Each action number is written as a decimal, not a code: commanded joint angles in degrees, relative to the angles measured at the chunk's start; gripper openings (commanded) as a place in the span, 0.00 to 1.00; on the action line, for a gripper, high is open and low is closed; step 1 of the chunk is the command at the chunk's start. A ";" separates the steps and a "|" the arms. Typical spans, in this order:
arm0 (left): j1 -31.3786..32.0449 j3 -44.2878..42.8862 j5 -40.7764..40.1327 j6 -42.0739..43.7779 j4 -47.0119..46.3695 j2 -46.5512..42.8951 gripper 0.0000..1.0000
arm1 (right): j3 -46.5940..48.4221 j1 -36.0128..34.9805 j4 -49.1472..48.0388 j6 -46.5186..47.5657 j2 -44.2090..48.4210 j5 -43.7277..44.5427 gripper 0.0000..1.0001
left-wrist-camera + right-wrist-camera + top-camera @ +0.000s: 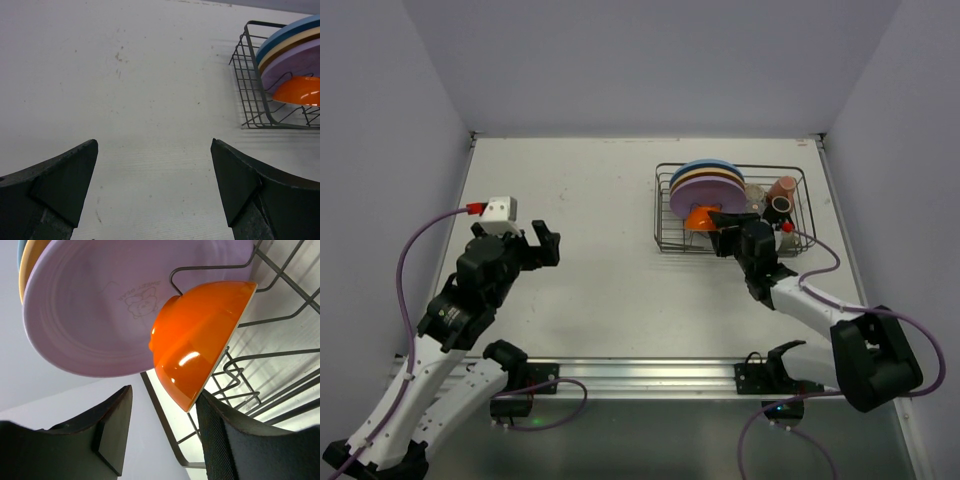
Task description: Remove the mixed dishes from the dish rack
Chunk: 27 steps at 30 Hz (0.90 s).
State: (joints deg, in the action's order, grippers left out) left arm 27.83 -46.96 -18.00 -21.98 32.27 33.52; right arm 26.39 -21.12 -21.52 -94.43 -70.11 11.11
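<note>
The dish rack stands at the back right of the table. In it stand a blue plate, a tan plate and a lilac plate on edge. An orange bowl leans on a prong in front of them. My right gripper is open at the rack's near side, with the bowl's lower rim just above its right finger and a gap to the left finger. Mugs sit at the rack's right end. My left gripper hangs open over bare table at the left.
Grey walls close in the white table on three sides. The rack's wire rim runs between my right fingers. A metal rail carries both arm bases along the near edge.
</note>
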 commanded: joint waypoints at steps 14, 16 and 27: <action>0.55 0.38 0.60 -0.43 -1.51 0.58 1.00 | -5.38 -0.41 -16.89 2.32 -3.72 3.74 0.52; 0.64 0.38 0.60 -0.44 -1.51 0.58 1.00 | -6.26 -0.58 -18.46 2.41 -3.46 4.35 0.51; 0.73 0.47 0.51 -0.35 -1.42 0.41 1.00 | -6.35 -0.67 -23.04 -1.19 -10.48 1.28 0.34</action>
State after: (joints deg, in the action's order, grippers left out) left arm 27.97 -46.96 -17.61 -21.98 32.25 34.00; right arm 21.26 -21.71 -44.03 -94.45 -77.73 11.86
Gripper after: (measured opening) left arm 0.997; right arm 0.357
